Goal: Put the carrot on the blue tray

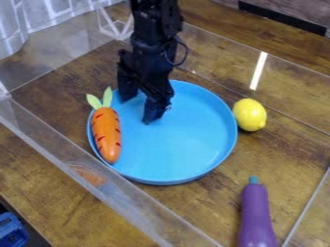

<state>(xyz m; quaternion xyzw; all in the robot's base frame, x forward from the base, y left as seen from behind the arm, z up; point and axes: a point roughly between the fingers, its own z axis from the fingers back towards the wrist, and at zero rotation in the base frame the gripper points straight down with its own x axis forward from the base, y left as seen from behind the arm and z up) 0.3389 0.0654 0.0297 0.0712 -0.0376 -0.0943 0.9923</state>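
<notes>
Released and empty, the black gripper (146, 104) is being held over the big round blue plastic tray (194, 145), while the small orange toy carrot (106, 132) is lying across its left rim, seemingly delivered.

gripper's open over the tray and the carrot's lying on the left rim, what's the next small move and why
Probably lift the gripper clear. Its jaws stand open and empty above the round blue plastic tray, while the small orange toy carrot with green top lies apart from it on the tray's left edge, partly over the rim. If it should sit fully inside, a nudge toward the middle might follow.
</notes>
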